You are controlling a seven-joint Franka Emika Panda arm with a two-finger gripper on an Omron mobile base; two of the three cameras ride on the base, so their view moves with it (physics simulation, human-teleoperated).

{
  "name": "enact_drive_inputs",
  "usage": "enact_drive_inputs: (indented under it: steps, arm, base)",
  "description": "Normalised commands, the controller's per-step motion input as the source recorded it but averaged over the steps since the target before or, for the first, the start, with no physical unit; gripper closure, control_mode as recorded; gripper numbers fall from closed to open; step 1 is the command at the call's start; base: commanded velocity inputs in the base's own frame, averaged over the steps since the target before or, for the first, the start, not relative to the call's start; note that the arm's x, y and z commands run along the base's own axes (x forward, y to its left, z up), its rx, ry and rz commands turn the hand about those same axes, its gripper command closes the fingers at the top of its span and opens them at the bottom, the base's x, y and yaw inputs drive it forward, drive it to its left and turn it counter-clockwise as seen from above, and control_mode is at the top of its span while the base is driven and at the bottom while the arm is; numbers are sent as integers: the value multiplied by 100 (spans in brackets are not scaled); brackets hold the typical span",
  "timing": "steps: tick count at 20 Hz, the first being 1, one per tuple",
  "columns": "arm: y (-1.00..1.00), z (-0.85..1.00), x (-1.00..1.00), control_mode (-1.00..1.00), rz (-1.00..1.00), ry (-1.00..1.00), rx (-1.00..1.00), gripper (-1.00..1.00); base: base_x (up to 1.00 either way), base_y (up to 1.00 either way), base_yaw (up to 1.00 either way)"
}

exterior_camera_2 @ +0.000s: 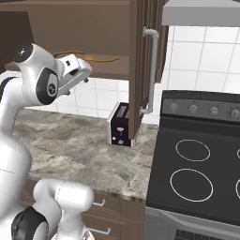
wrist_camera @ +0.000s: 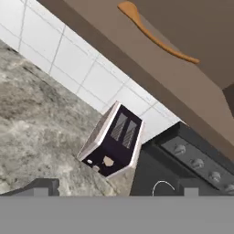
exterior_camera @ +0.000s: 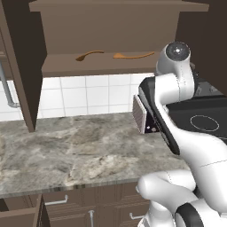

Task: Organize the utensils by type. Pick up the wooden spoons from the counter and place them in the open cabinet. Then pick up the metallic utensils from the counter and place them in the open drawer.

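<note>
Both wooden spoons (exterior_camera: 91,55) (exterior_camera: 133,56) lie side by side, a little apart, on the lower shelf of the open cabinet (exterior_camera: 102,64); that half of the job looks done; the pincer (wrist_camera: 114,191) hangs with its tips spread wide and nothing between them, above the counter (exterior_camera: 80,146) near the toaster (wrist_camera: 112,146); the drawer's corner (exterior_camera: 26,215) shows at lower left, its inside hidden; no metallic utensil can be made out on the counter stretch in view, so whether that second half is done cannot be told.
</note>
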Motion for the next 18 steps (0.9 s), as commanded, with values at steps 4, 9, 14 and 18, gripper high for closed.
enact_drive_inputs:
  steps: [4, 9, 14, 18]
  arm:
    - [0, -37, -45, -100, -30, 3, 40, -100]
    - [0, -36, -41, -100, -25, 7, 30, -100]
    - [0, -45, -21, -100, -13, 11, 12, -100]
    - [3, -28, -4, -100, -4, 8, 5, -100]
  base:
    - [0, 0, 0]
    - [0, 0, 0]
    - [0, 0, 0]
    - [0, 0, 0]
